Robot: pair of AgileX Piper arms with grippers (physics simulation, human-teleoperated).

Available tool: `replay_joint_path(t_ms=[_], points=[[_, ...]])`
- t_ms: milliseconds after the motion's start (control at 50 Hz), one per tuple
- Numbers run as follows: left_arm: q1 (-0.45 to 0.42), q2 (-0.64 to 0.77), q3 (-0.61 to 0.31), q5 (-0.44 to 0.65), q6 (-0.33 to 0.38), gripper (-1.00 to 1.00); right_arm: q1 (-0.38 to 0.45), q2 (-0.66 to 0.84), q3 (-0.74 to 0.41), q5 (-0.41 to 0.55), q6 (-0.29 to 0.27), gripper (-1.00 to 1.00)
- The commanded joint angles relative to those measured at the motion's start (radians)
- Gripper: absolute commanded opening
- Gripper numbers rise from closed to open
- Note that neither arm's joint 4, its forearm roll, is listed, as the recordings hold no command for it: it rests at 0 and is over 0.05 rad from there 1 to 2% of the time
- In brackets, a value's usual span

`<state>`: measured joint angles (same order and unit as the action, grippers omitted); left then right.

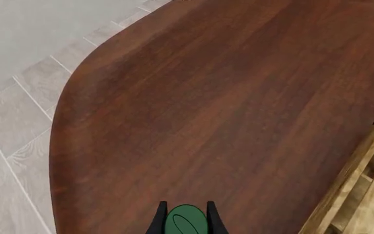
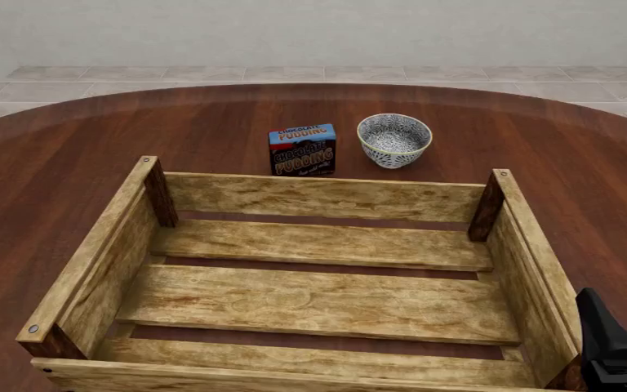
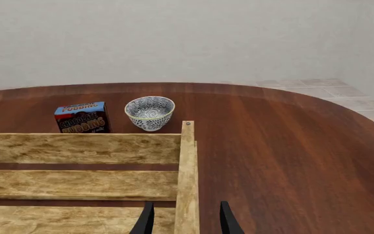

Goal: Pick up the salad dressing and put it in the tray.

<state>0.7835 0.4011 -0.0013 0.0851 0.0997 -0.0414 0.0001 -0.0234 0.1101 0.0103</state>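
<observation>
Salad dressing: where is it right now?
Only its green cap shows, in the left wrist view: the salad dressing sits between the left gripper fingers, above the table, beside the tray, not inside.

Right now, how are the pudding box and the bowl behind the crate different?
The pudding box is a blue and dark rectangular carton with printed lettering; the bowl is round, white with a grey pattern. The box is closed and stands upright; the bowl is open and looks empty. Both sit on the table beyond the crate's far wall.

Simulated bare room (a plain render), round wooden table [image 2: 63,171], tiled floor [image 1: 18,112], blank wall [image 3: 187,39]
</observation>
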Motion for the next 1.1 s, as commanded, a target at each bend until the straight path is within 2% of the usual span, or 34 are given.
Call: replay_joint_path(t_ms=[20,140,280,320,400,520,720,1100], points=[[-0.006,-0.035,0.001,0.016,0.014,-1.0,-0.002,0.0,-0.005,0.004,0.002,1.0],[-0.016,-0.076,0.001,0.029,0.022,-1.0,-0.003,0.0,-0.005,0.005,0.004,1.0],[-0.03,-0.069,-0.001,-0.017,0.029,-1.0,-0.004,0.0,0.0,-0.001,0.005,1.0],[-0.032,-0.049,-0.014,-0.026,0.029,-1.0,-0.004,0.0,0.002,-0.004,0.005,1.0],[-0.047,-0.071,-0.061,0.021,0.036,-1.0,-0.005,0.0,0.002,-0.004,0.006,1.0],[-0.054,-0.051,-0.083,0.013,0.054,-1.0,-0.005,0.0,0.0,0.0,0.007,1.0],[-0.119,-0.098,-0.168,0.079,0.077,-1.0,-0.003,0.0,-0.007,0.007,0.008,1.0],[-0.218,-0.064,-0.277,0.064,0.101,-1.0,-0.007,0.0,-0.001,0.001,0.012,1.0]])
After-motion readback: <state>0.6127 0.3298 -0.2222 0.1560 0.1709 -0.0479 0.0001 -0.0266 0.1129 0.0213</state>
